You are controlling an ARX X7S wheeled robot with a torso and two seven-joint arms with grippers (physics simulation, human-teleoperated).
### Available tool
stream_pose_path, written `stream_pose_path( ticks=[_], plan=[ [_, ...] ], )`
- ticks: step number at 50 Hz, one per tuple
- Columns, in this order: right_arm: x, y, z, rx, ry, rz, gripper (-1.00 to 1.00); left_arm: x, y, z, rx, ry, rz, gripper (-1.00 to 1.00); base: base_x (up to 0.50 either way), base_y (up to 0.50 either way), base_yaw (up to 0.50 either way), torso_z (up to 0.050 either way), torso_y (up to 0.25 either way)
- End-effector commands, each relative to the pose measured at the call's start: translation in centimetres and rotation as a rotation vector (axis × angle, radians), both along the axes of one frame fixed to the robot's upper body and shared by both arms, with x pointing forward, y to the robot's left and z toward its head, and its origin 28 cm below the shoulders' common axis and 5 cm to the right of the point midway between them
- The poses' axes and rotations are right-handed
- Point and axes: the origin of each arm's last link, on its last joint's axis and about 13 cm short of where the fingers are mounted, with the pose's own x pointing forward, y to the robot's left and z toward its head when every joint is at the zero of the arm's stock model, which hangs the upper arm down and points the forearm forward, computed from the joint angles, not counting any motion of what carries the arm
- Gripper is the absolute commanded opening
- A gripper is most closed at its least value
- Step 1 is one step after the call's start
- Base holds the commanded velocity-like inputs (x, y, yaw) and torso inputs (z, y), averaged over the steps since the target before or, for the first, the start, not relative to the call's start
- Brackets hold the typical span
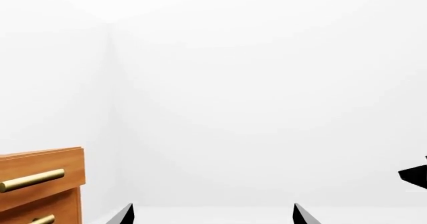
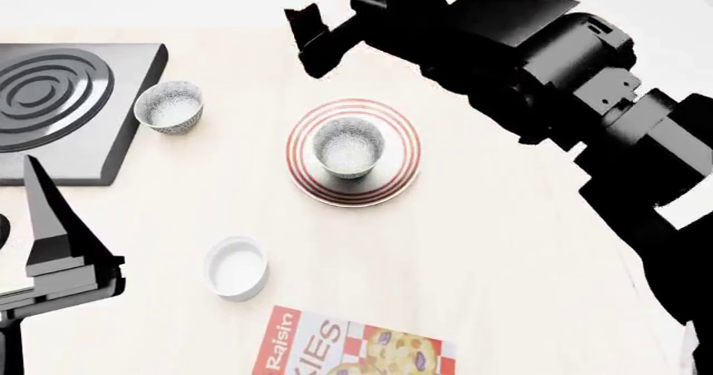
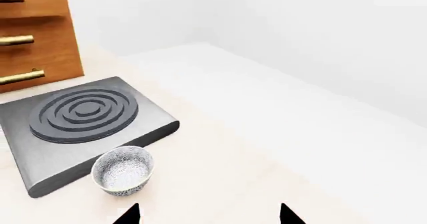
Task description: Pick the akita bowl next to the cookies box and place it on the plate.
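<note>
Red-and-white card of the cookies box [image 2: 351, 350] is lying nearest on the pale worktop [image 2: 502, 258], partly cut by the head view's lower edge. Just beyond it a plain white cup [image 2: 236, 266] is sitting, with the left gripper [image 2: 50, 225] hanging at the near left; its wrist view is showing two tips spread apart with nothing between them. Farther in, the akita bowl [image 2: 349, 147] is sitting upright in the middle of the plate [image 2: 354, 187], so the placing looks done. Beyond that, a second speckled bowl [image 2: 169, 106] is resting just beside a grey burner slab [image 2: 67, 99]. Farthest, the right gripper [image 2: 312, 37] is hovering above the worktop, tips parted and empty. Retreating well, in my judgement, means lifting straight up, well clear of the bowl's rim.
</note>
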Motion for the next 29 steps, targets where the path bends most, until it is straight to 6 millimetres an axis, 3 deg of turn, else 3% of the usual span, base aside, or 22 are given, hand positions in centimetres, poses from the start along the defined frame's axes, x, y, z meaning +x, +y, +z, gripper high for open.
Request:
stream_pose_path(
  ticks=[1, 7, 9, 14, 17, 18, 23, 29],
  plan=[
    [-11.4, -5.9, 12.3, 0.416, -0.459, 0.11, 1.0, 0.0, -0.1, 0.1, 0.005, -0.001, -0.005, 1.0, 0.0, 0.0, 0.0, 0.0, 0.0],
    [-20.5, -9.4, 14.9, 0.549, -0.77, 0.113, 1.0, -0.1, -0.1, 0.1, 0.004, -0.005, -0.006, 1.0, 0.0, 0.0, 0.0, 0.0, 0.0],
    [-24.0, -10.5, 15.2, 0.563, -0.874, 0.102, 1.0, -0.1, -0.1, 0.1, 0.006, -0.006, -0.007, 1.0, 0.0, 0.0, 0.0, 0.0, 0.0],
    [-29.4, -11.6, 14.4, 0.536, -1.092, 0.049, 1.0, -0.2, -0.1, 0.2, 0.006, -0.008, -0.005, 1.0, 0.0, 0.0, 0.0, 0.0, 0.0],
    [-31.5, -12.0, 13.9, 0.561, -1.167, 0.052, 1.0, -0.2, -0.2, 0.2, 0.007, -0.008, -0.006, 1.0, 0.0, 0.0, 0.0, 0.0, 0.0],
    [-33.3, -12.3, 13.5, 0.582, -1.226, 0.054, 1.0, -0.2, -0.2, 0.2, 0.007, -0.008, -0.006, 1.0, 0.0, 0.0, 0.0, 0.0, 0.0],
    [-37.6, -12.9, 12.2, 0.66, -1.352, 0.122, 1.0, -0.2, -0.1, 0.3, 0.005, -0.009, -0.004, 1.0, 0.0, 0.0, 0.0, 0.0, 0.0],
    [-40.6, -12.7, 10.6, 0.669, -1.454, 0.192, 1.0, -0.2, -0.1, 0.3, 0.004, -0.01, -0.005, 1.0, 0.0, 0.0, 0.0, 0.0, 0.0]
  ],
)
